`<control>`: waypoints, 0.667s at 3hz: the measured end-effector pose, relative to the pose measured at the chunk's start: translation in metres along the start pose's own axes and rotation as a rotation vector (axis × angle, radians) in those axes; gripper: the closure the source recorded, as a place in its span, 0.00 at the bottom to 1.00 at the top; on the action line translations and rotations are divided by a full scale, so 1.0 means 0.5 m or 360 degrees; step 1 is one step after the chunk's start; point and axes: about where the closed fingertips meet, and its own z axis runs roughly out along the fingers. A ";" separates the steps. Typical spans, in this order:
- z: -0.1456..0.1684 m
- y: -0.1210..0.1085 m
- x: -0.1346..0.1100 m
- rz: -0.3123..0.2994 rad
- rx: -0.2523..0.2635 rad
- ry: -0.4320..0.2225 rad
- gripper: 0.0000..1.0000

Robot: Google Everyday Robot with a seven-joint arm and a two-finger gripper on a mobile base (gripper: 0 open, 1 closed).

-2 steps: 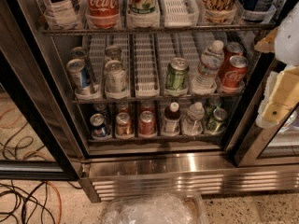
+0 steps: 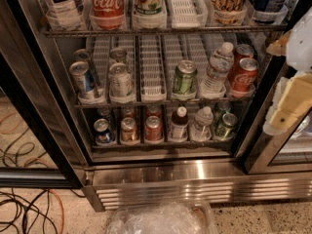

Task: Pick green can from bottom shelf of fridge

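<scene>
The fridge stands open in front of me, with wire racks and a ribbed steel base grille. On the bottom shelf the dark green can stands upright at the far right, next to a water bottle. My gripper hangs at the right edge of the view, outside the fridge, to the right of the can and slightly above it, not touching it. It holds nothing that I can see.
The bottom shelf also holds a blue can, an orange can, a red can and a dark bottle. A paler green can stands on the middle shelf. A black door frame rises right of the green can. Cables lie on the floor.
</scene>
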 end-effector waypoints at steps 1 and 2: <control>0.012 0.005 -0.001 0.0050 0.0065 -0.0066 0.00; 0.028 0.010 -0.002 0.0133 0.0159 -0.0177 0.00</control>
